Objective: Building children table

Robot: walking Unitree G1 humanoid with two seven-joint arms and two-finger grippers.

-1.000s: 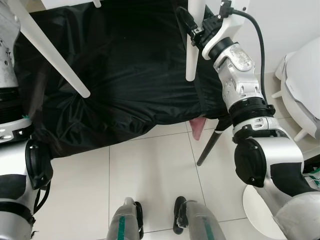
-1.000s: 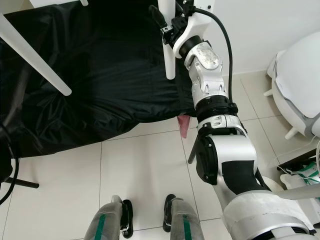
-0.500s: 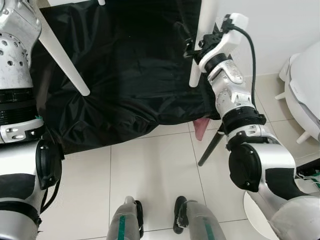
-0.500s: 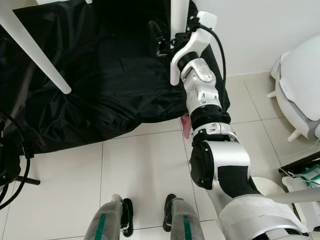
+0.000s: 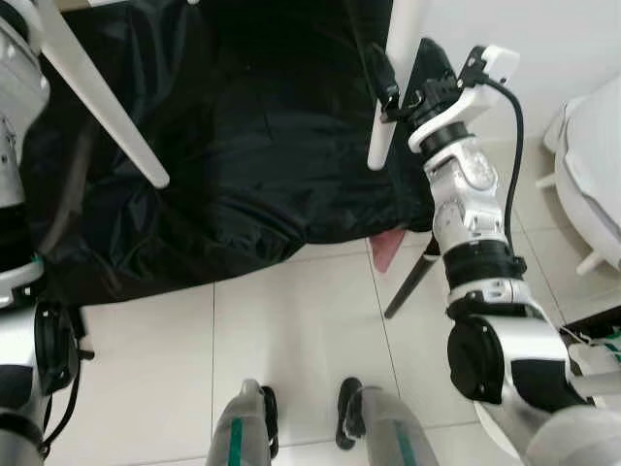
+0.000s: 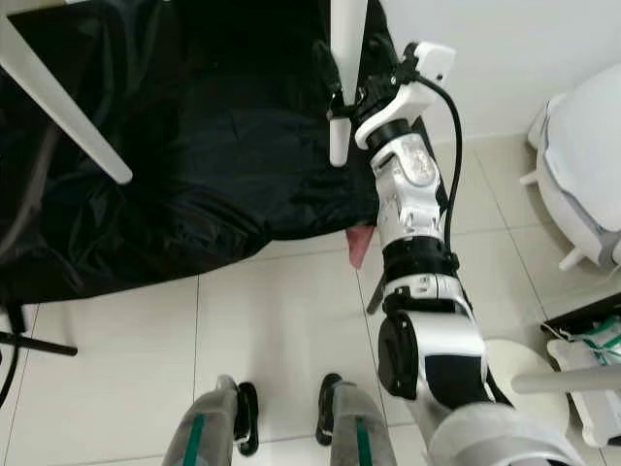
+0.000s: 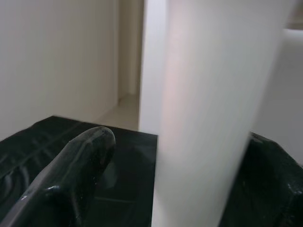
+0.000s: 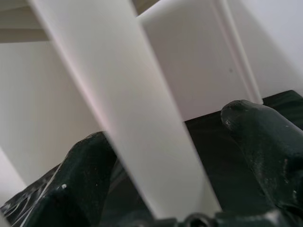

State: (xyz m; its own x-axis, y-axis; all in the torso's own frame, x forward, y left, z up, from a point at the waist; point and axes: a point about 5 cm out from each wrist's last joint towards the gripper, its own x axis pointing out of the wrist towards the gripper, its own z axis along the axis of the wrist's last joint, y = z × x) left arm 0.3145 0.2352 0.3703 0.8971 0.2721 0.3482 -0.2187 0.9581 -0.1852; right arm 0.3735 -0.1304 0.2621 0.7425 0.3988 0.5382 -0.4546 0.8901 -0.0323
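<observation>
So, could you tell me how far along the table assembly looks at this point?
Done: two white legs stand out from the table over the black sheet. Now: the right gripper is open around the right table leg and the left gripper around the left table leg. Whether they are fastened cannot be told.

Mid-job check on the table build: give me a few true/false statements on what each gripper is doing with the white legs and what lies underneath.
1. The right gripper has its fingers around a white table leg. True.
2. That leg's free end rests on the tiled floor. False: it ends over the black sheet, short of the tiles.
3. The left gripper has a second white leg between its fingers. True.
4. The black sheet is red. False: it is black; a small pink piece shows at its edge.
5. The robot's feet stand on the black sheet. False: they stand on the tiles.
</observation>
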